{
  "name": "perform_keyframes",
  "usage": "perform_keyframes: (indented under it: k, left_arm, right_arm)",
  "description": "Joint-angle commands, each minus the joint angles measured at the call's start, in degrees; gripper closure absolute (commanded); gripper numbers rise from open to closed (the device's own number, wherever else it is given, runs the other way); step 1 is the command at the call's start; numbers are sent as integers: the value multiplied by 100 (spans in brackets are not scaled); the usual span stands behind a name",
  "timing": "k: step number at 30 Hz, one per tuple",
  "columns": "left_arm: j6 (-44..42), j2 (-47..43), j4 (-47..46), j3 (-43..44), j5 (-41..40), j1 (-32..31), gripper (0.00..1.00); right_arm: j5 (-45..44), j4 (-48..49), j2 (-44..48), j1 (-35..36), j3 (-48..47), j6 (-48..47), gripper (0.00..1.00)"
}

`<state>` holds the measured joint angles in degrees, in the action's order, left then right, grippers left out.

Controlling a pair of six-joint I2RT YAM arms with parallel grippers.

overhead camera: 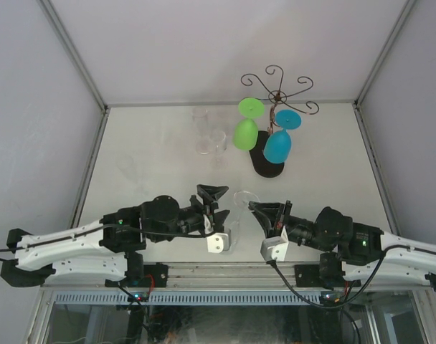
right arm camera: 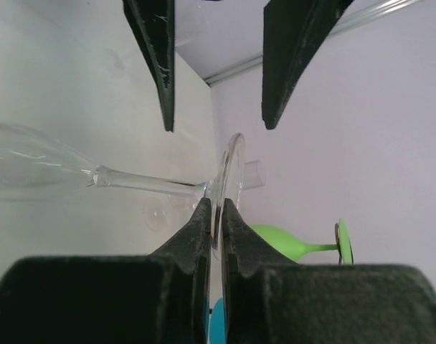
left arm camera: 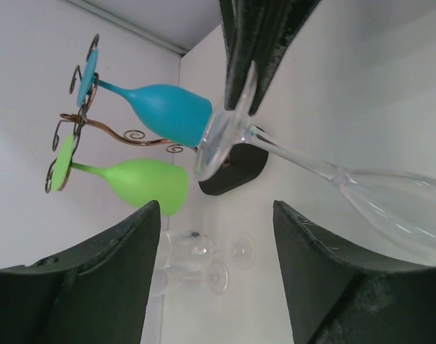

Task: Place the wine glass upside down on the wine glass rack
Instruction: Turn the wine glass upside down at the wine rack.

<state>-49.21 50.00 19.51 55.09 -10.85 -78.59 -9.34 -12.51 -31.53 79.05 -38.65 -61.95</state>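
right gripper (right arm camera: pixel 216 209) pinching wine glass (right arm camera: pixel 143 183) foot rim, left gripper (left arm camera: pixel 216 215) spread near stem — wine glass rack (overhead camera: pixel 277 93) at far edge

Reached inward with both arms, low and nearly level. Spread left gripper (overhead camera: pixel 219 208) wide just left of clear wine glass (left arm camera: pixel 379 195); pinched its foot with right gripper (overhead camera: pixel 252 206), clamped tight.

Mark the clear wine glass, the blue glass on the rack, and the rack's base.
Clear stemmed wine glass (left arm camera: pixel 297 154): left wrist view, stem.
Blue upside-down wine glass (overhead camera: pixel 277 147): top external view, bowl.
Black oval base of wire rack (overhead camera: pixel 264 170): top external view, near edge.
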Motion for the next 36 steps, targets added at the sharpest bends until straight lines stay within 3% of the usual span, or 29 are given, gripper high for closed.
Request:
perform_keyframes:
  k: [1,19,36]
  left_arm:
    - [-253,40,-595,-10,153,-65,34]
    - [-275,287,-584,-27,637,-368,66]
    - [-388,461,-536,-82,271,-412,75]
  right_arm:
    - [344,77,-67,67,-304,125,100]
    - [587,-458,-240,170,-582,318,100]
    - [690,-949,-246,252,-839,313,100]
